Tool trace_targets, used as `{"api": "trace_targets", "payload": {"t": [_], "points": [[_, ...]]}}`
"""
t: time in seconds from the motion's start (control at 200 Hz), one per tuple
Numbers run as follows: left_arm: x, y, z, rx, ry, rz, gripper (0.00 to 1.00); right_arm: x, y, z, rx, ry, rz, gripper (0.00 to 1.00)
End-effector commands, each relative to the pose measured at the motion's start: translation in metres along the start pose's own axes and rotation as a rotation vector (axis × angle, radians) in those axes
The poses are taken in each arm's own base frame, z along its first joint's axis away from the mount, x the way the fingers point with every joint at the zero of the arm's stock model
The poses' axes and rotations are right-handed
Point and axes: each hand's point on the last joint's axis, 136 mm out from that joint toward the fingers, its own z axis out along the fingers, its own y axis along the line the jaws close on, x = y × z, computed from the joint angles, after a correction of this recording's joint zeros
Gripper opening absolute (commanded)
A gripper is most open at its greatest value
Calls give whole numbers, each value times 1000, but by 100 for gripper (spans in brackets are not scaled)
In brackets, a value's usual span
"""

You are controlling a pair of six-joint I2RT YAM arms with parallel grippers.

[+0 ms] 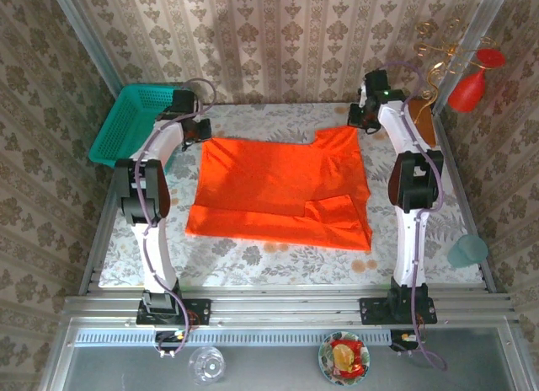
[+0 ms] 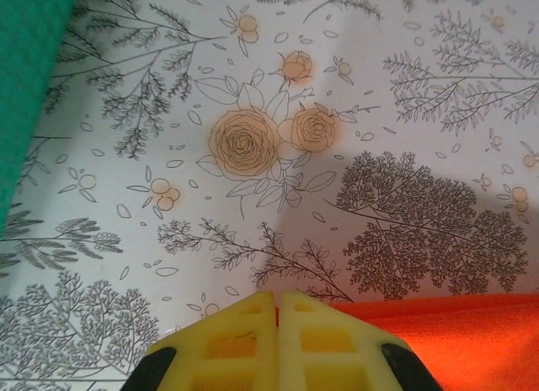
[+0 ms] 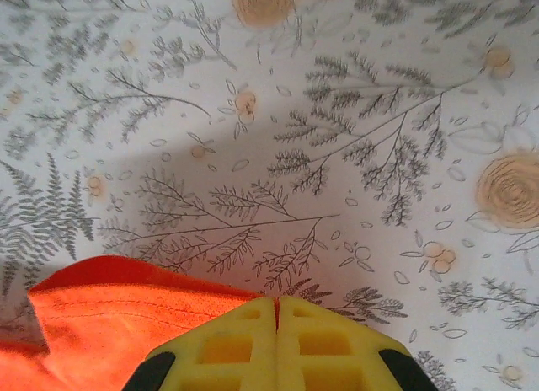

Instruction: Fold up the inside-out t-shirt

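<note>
The orange-red t-shirt (image 1: 278,189) lies spread out, partly lifted, in the mid of the table (image 1: 253,260), btw the two arms. It has soft wrinkles. Near its front R corner a small flap of cloth lies folded on top of the rest. At the far R corner the cloth pokes out a bit toward the back wall.

The left gripper (image 1: 200,126) is up off the table at the far L corner of the t-shirt, near the teal basket (image 1: 126,125). On its wrist cam the yellow fingers (image 2: 236,340) are pressed tight together, no gap. The cloth edge comes in from the right side of that view & meets one finger. I can't tell if any cloth is pinched there.

The right gripper (image 1: 359,115) is up off the table at the far R corner. On its wrist cam the yellow fingers (image 3: 328,345) are squeezed together too. Here the cloth comes in from the left side of the view. Its edge runs right up to the tips & a thin red line shows in the crack btw them, so it's pinching the t-shirt edge.

The basket sits tilted at the far L side, apart from the cloth. A shiny red vase (image 1: 467,88) is far R by the wall. A pale teal cup (image 1: 466,250) stands at the R edge of the table, well apart from the t-shirt. On the front ledge by the arm bases sit a clear glass bowl (image 1: 206,364) & a small plate (image 1: 322,361) w/ sth yellow & red on it.
</note>
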Motion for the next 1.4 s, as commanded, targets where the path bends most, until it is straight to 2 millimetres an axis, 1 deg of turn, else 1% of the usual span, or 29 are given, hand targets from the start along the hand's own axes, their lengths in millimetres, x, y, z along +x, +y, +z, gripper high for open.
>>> {"api": "trace_targets", "payload": {"t": [0.0, 0.065, 0.15, 0.255, 0.26, 0.3, 0.31, 0.335, 0.34, 0.35, 0.385, 0.395, 0.435, 0.58, 0.66, 0.785, 0.845, 0.865, 0.9, 0.96, 0.985, 0.995, 1.005, 1.125, 1.22, 1.3, 1.335, 1.355, 1.395], "points": [[-15, 7, -18, -23, -79, -29, 0, -19, 17, -34, -71, -111, -69, 0], [-13, 9, -19, -25, -83, -38, 0, -16, 20, -42, -88, -133, -80, 0], [-10, 11, -22, -20, -100, -44, 0, -6, 24, -52, -117, -143, -89, 0], [-4, 12, -29, 5, -140, -50, 0, 15, 27, -62, -152, -130, -86, 0], [-6, 11, -31, 6, -147, -49, 0, 15, 28, -64, -153, -133, -85, 0], [-4, 11, -35, 12, -164, -49, 0, 27, 27, -67, -157, -113, -76, 0], [-4, 11, -36, 15, -169, -48, 0, 28, 27, -70, -159, -115, -76, 0], [-1, 11, -38, 17, -175, -47, 0, 36, 26, -71, -162, -102, -70, 0], [2, 12, -37, 15, -168, -48, 0, 37, 26, -71, -163, -100, -68, 0], [-1, 12, -40, 16, -180, -47, 0, 40, 27, -73, -165, -97, -66, 0], [4, 13, -42, 17, -182, -49, 0, 51, 27, -74, -172, -79, -59, 0], [5, 14, -43, 17, -186, -50, 0, 49, 28, -76, -178, -94, -61, 0], [10, 16, -45, 20, -189, -56, 0, 58, 28, -80, -184, -91, -58, 0], [31, 25, -51, 27, -185, -92, 0, 104, 28, -89, -192, -37, -52, 0], [43, 28, -56, 35, -184, -114, 0, 124, 24, -96, -176, -18, -47, 0], [65, 31, -64, 38, -178, -131, 0, 151, 16, -112, -148, -4, -39, 0], [74, 33, -69, 39, -178, -138, 0, 159, 14, -120, -148, -10, -39, 0], [78, 33, -70, 39, -176, -140, 0, 168, 13, -122, -145, 13, -35, 0], [83, 34, -72, 39, -172, -142, 0, 175, 11, -126, -143, 21, -31, 0], [92, 34, -74, 45, -161, -149, 0, 189, 9, -130, -140, 40, -24, 0], [97, 34, -74, 49, -154, -151, 0, 195, 7, -128, -136, 57, -18, 0], [98, 33, -75, 53, -151, -153, 0, 195, 8, -133, -138, 43, -19, 0], [99, 33, -75, 55, -150, -154, 0, 197, 7, -135, -137, 42, -18, 0], [121, 32, -72, 70, -116, -176, 0, 220, 2, -135, -127, 74, 21, 0], [135, 35, -68, 67, -99, -191, 0, 237, -3, -128, -121, 95, 59, 0], [146, 34, -65, 75, -77, -200, 0, 246, -6, -121, -115, 100, 88, 0], [151, 34, -63, 76, -66, -205, 0, 253, -7, -118, -112, 119, 101, 0], [152, 34, -63, 78, -64, -206, 0, 250, -7, -115, -116, 99, 103, 0], [158, 35, -61, 77, -54, -212, 0, 253, -8, -112, -115, 104, 118, 0]]}}
